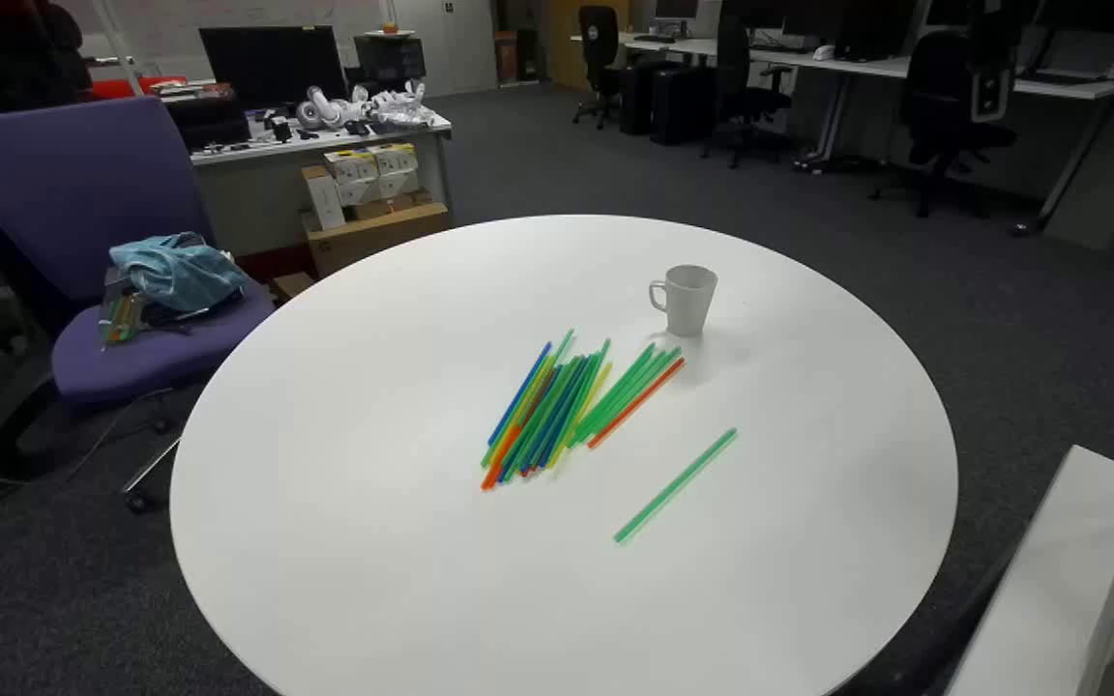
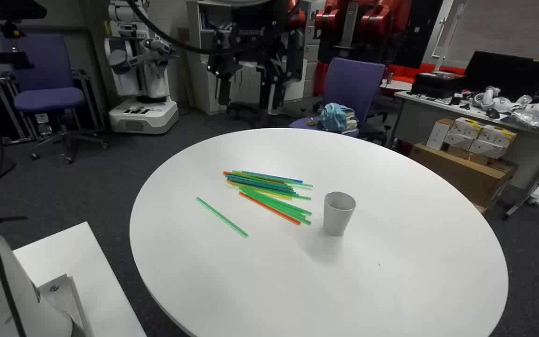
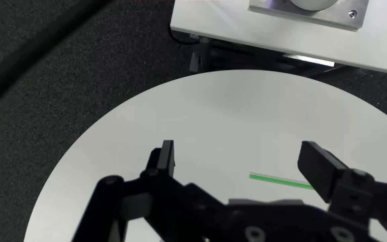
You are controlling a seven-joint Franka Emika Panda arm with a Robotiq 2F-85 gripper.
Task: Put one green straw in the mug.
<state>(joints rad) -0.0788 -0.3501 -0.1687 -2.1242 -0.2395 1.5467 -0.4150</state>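
One light-green straw (image 1: 675,486) lies flat by itself on the round white table; it also shows alone in an exterior view (image 2: 222,216). In the wrist view part of this straw (image 3: 277,180) shows, its right end hidden behind a finger. The white mug (image 1: 690,302) stands upright on the table beyond the straws, also in an exterior view (image 2: 337,215). It is out of the wrist view. My gripper (image 3: 239,148) is open and empty, high above the table. It shows at the top of an exterior view (image 2: 249,100), apart from the straw and mug.
A pile of green, blue, yellow and orange straws (image 1: 547,416) lies near the mug, with more green straws and an orange straw (image 1: 636,403) beside it. The robot's base stands on a separate white table (image 2: 82,267). A purple chair (image 1: 83,193) stands close by.
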